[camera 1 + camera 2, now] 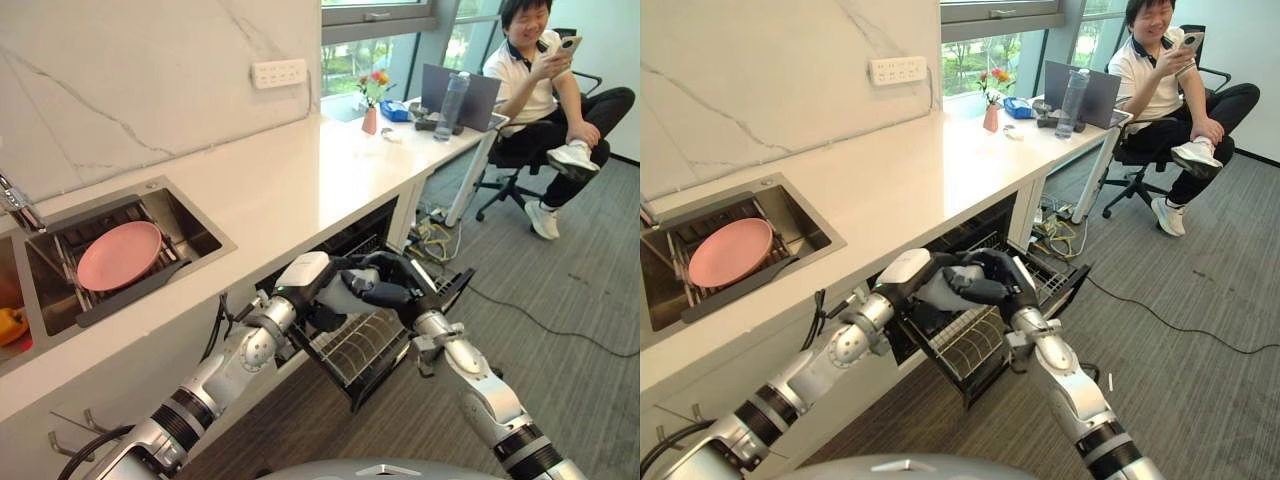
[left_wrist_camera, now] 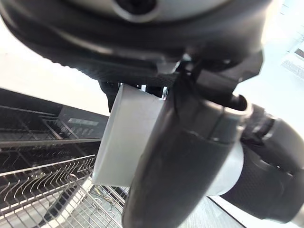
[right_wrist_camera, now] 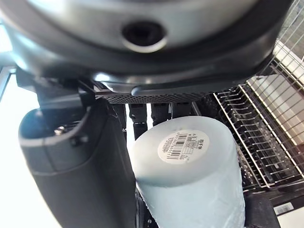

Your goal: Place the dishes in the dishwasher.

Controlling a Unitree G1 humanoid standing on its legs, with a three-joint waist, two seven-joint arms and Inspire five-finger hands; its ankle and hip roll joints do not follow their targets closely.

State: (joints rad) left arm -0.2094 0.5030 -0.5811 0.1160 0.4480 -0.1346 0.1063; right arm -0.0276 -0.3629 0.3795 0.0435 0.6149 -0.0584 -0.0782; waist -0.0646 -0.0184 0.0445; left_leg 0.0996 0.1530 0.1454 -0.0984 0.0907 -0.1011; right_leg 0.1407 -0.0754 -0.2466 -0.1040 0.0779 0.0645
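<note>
Both hands [image 1: 375,285] over dishwasher rack [image 1: 365,345]

An office kitchenette is shown: a white counter [image 1: 300,180] under a marbled wall is fitted with a steel sink [image 1: 190,235] at its left end, and an open dishwasher [image 1: 980,330] is built in below its front edge. At the counter's far end, by the windows, a laptop [image 1: 460,95] is set, and a person [image 1: 545,75] is seated on a swivel chair [image 1: 505,175] on grey carpet.

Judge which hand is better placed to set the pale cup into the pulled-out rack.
Probably the right hand: its wrist view shows its fingers around the pale cup, bottom toward the camera, above the dishwasher rack. The left hand also meets the cup, its grip unclear.
</note>
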